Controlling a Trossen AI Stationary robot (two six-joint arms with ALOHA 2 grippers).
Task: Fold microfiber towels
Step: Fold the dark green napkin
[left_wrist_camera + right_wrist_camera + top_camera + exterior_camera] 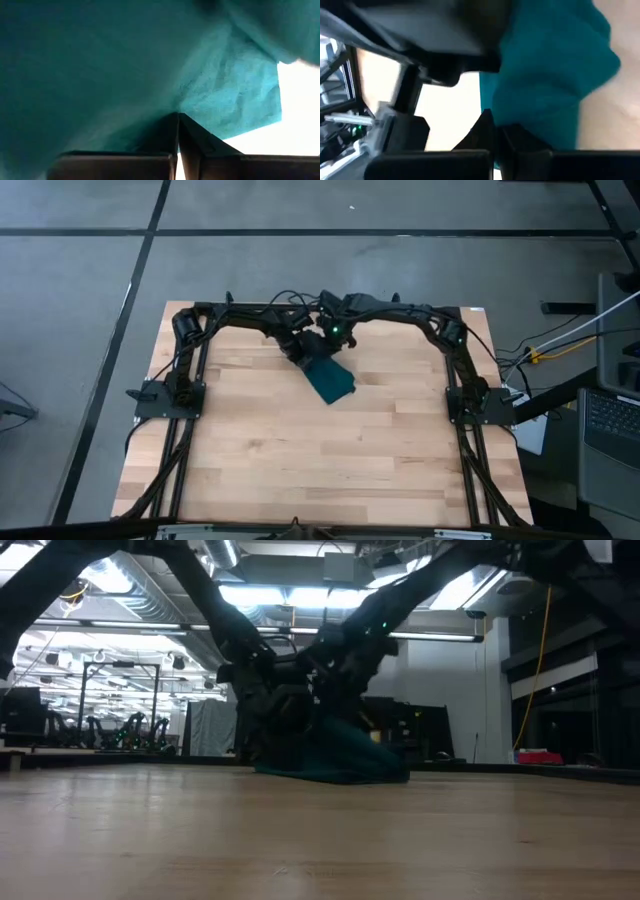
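**Both grippers pinched the towel at the table's far edge**

The teal microfiber towel lay bunched on the wooden table. The left gripper and right gripper were each clenched on its cloth, close together.

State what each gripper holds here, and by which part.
Both hold the teal towel at its far end: the left gripper and the right gripper each have jaws shut on its edge.
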